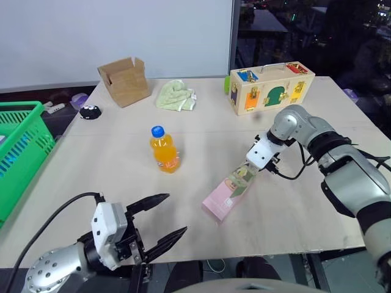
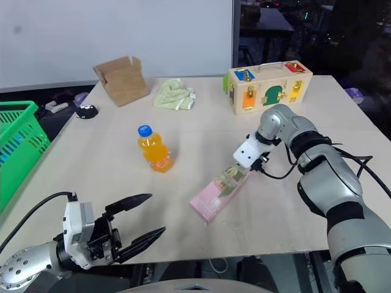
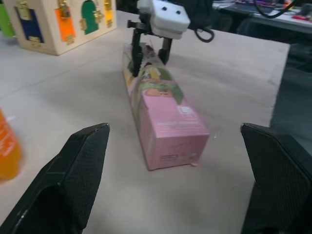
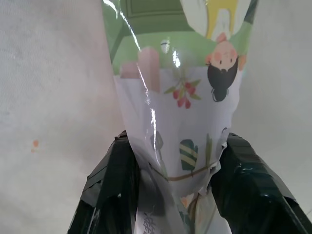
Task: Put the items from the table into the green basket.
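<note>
My left jaws hang released over the near desk edge. My right jaws clench the carton at its far end. It and the bottle lie mid-desk; nothing shows in the basket yet.

A white wall panel stands behind the workspace. To the panel's right, a grey vertical post marks its edge. Beyond the post lies a dark, dimly lit area with desks. Below the panel, dark floor is visible.
</note>
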You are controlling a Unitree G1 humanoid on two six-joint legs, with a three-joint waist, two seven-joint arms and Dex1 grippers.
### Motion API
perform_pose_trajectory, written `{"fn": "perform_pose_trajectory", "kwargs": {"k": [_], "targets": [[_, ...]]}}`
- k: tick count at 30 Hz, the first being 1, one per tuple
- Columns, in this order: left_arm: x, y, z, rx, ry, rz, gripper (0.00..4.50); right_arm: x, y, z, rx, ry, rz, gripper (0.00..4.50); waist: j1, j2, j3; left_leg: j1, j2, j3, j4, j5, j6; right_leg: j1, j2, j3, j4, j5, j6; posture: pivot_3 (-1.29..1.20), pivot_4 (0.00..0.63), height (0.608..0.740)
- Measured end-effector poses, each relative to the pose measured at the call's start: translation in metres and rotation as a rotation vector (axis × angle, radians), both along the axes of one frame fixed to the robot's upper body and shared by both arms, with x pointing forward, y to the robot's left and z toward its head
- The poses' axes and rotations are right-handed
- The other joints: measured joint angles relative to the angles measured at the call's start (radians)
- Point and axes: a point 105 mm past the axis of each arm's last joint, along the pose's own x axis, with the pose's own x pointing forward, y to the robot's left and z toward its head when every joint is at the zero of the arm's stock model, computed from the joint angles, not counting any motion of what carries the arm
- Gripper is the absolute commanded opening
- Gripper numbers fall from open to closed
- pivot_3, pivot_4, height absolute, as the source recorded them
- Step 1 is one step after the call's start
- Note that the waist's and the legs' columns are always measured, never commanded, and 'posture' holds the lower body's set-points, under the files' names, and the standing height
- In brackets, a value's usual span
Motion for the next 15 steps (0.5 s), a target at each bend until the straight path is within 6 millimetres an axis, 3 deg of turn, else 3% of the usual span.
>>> {"fn": "perform_pose_trajectory", "kwargs": {"k": [5, 11, 15], "targets": [[0.009, -0.001, 0.015, -0.019, -0.023, 0.012, 4.5, 0.004, -0.01, 0.003, 0.064, 0.033, -0.118, 2.02, -0.002, 0.001, 0.001, -0.001, 0.0, -0.001, 0.0, 0.0, 0.0, 0.0, 0.0, -0.001, 0.0, 0.0, 0.0, 0.14, 0.0, 0.74], [0.032, -0.008, 0.036, -0.087, -0.076, 0.087, 4.5, 0.015, -0.015, 0.034, 0.348, 0.132, -0.385, 2.02, -0.005, 0.002, 0.001, 0.0, 0.0, -0.002, 0.0, 0.0, 0.0, 0.0, 0.0, -0.001, 0.002, 0.002, 0.004, 0.14, 0.0, 0.74], [0.045, -0.016, 0.054, -0.207, -0.093, 0.135, 4.5, 0.015, -0.031, 0.05, 0.521, 0.215, -0.559, 2.02, 0.003, 0.002, 0.001, -0.002, 0.0, -0.004, 0.0, 0.0, 0.0, -0.001, 0.0, -0.002, 0.002, 0.002, 0.004, 0.13, 0.0, 0.74]]}}
